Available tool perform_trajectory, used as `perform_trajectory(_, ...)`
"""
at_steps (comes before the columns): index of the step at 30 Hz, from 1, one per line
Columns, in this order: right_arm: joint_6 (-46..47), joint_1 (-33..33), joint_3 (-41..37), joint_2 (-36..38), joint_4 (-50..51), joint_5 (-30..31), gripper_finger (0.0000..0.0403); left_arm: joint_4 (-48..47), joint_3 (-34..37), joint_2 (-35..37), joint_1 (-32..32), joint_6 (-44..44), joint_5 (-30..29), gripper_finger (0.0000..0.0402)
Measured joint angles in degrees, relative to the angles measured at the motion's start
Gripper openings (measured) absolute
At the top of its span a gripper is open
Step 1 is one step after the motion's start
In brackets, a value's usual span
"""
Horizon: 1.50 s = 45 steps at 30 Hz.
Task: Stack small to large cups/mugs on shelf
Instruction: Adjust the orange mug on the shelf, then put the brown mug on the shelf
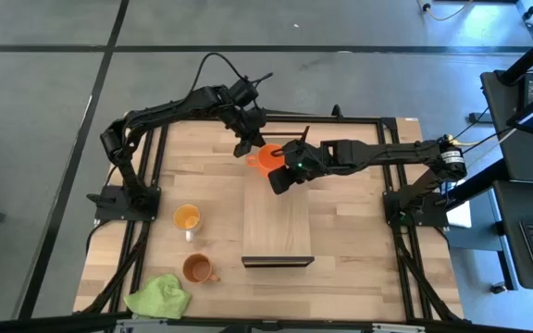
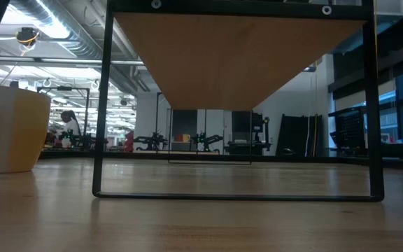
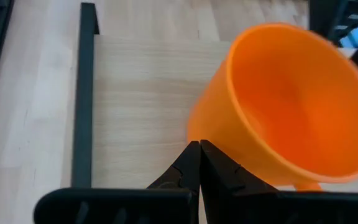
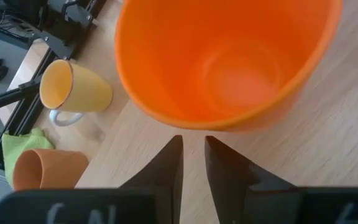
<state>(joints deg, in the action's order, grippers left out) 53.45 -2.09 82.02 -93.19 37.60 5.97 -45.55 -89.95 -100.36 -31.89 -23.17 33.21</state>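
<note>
The bright orange mug (image 1: 265,159) stands on the far end of the light wood shelf (image 1: 278,222). It fills the left wrist view (image 3: 291,106) and the right wrist view (image 4: 229,62). My left gripper (image 1: 246,148) (image 3: 199,149) is shut, its tips at the mug's lower wall on the far-left side. My right gripper (image 1: 280,176) (image 4: 191,146) is narrowly open just short of the mug's near-right rim, with only bare wood between its fingers. The amber-yellow cup (image 1: 187,218) and the rust-brown mug (image 1: 197,268) rest on the tabletop left of the shelf. My left gripper's shut fingertips (image 3: 199,155) lie right beside the orange mug's lower outer wall (image 3: 197,127), slanting down from the far left. Whether they touch it I cannot tell. The mug's base is on the shelf.
A lime-green cloth (image 1: 158,296) lies at the table's near-left corner. The shelf is a raised board on thin dark legs (image 2: 102,105), with open space beneath it. The yellow cup (image 2: 5,129) stands beside it on the table. The shelf's near half (image 1: 278,240) is bare wood.
</note>
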Motion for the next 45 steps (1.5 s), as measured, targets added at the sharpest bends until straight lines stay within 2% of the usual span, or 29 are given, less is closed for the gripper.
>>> perform_trajectory(3, -1.14, 0.04, 0.0, 0.0, -0.04, -0.22, 0.0069, -0.6, 0.0, 0.0, -1.48, -0.55, -2.53, 0.0)
perform_trajectory(7, -3.87, 0.85, 0.0, 0.49, -1.54, -0.42, 0.0069, -3.91, 0.0, 2.07, -5.32, 0.0, 0.04, 0.0)
perform_trajectory(10, -7.79, 1.33, 0.02, 1.59, -5.55, -0.55, 0.0069, -6.44, 0.0, 6.76, -5.52, 0.12, -0.35, 0.0)
perform_trajectory(13, -11.98, 1.28, 0.04, 2.56, -8.74, -0.88, 0.007, -7.31, -0.09, 13.29, -2.96, 1.02, -1.52, 0.0)
perform_trajectory(15, -13.94, 1.21, 0.04, 3.09, -10.15, -2.23, 0.007, -8.83, -0.11, 18.0, -0.73, 2.05, -4.25, 0.0)
perform_trajectory(18, -16.26, 1.03, 0.04, 3.49, -10.65, -5.43, 0.0076, -11.71, -0.11, 24.64, 4.24, 4.88, -12.06, 0.0)
perform_trajectory(24, -21.25, 1.05, 0.04, 3.54, -13.92, -9.72, 0.0125, -16.57, 0.47, 35.44, 13.51, 15.93, -24.74, 0.0)
perform_trajectory(27, -23.4, 1.28, 0.04, 3.61, -17.28, -10.61, 0.015, -16.47, 4.2, 39.94, 17.82, 21.99, -30.16, 0.0)
perform_trajectory(30, -24.51, 1.78, 0.04, 3.85, -20.32, -10.61, 0.0162, -16.32, 11.02, 44.47, 22.26, 28.21, -35.89, 0.0)
perform_trajectory(37, -26.64, 4.9, 0.52, 4.13, -20.26, -10.57, 0.0164, -5.16, 29.36, 53.9, 34.07, 42.66, -41.81, 0.0)
perform_trajectory(41, -26.71, 7.19, 0.57, 4.3, -20.25, -8.31, 0.0165, -0.43, 33.71, 56.34, 39.41, 46.39, -44.02, 0.0)
perform_trajectory(45, -25.26, 8.74, 0.57, 4.42, -19.99, -4.5, 0.0165, -0.48, 34.34, 57.02, 43.32, 46.13, -44.5, 0.0)
